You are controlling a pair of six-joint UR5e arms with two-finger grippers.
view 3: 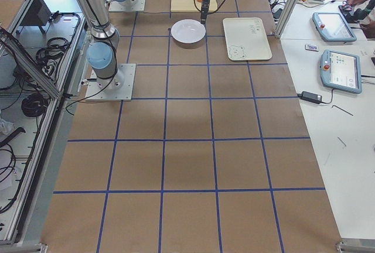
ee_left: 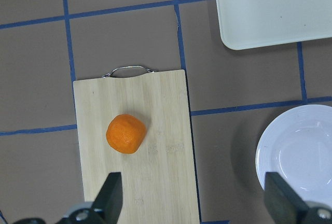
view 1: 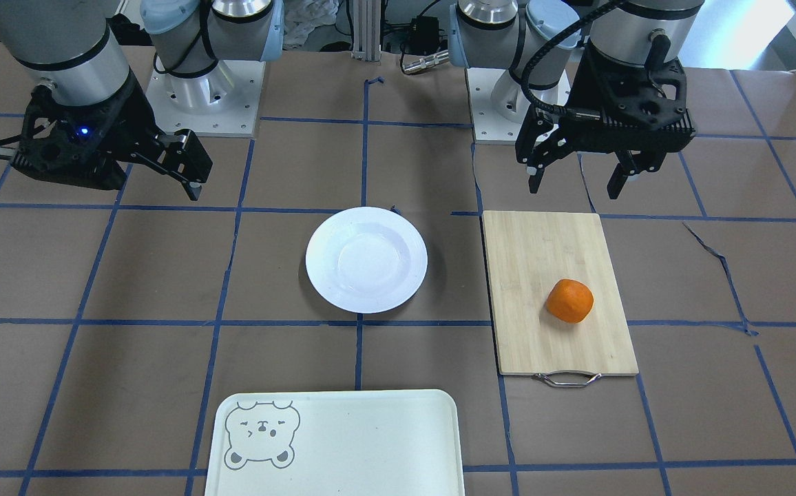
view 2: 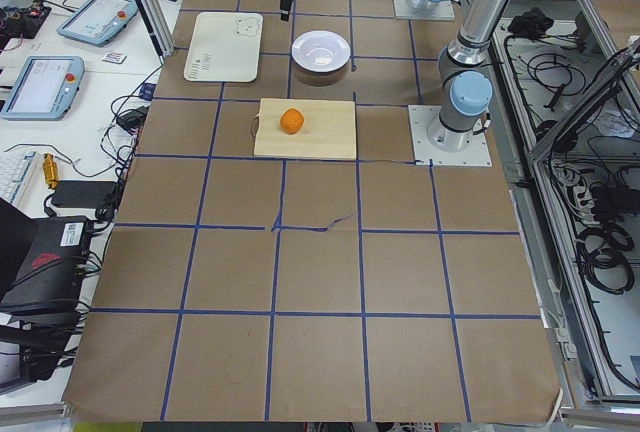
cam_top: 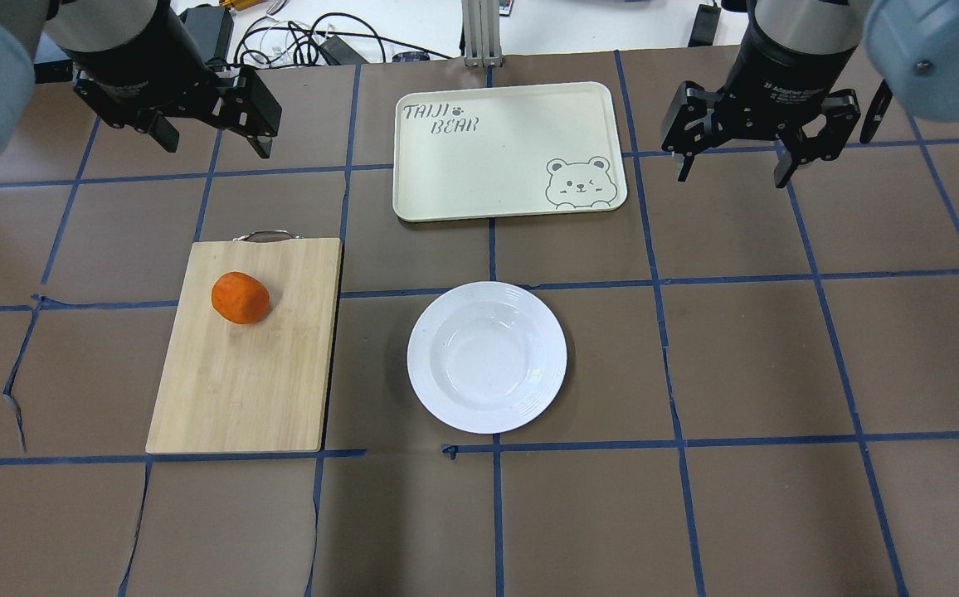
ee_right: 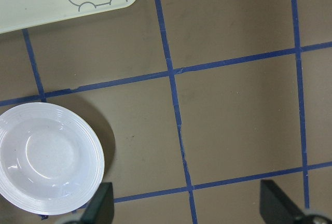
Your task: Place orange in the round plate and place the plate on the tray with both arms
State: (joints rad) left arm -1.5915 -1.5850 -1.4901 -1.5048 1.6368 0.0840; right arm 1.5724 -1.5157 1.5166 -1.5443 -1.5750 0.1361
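Left pincer (cam_top: 207, 124) raised, spread, right pincer (cam_top: 732, 162) likewise

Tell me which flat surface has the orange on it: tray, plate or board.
The bamboo cutting board. The orange sits on it; the round plate and tray are both bare.

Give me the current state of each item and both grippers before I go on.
orange: lying on the cutting board, not gripped
plate: empty, upright on the table, off the tray
tray: empty, flat on the table
left gripper: open, holding nothing, raised
right gripper: open, holding nothing, raised
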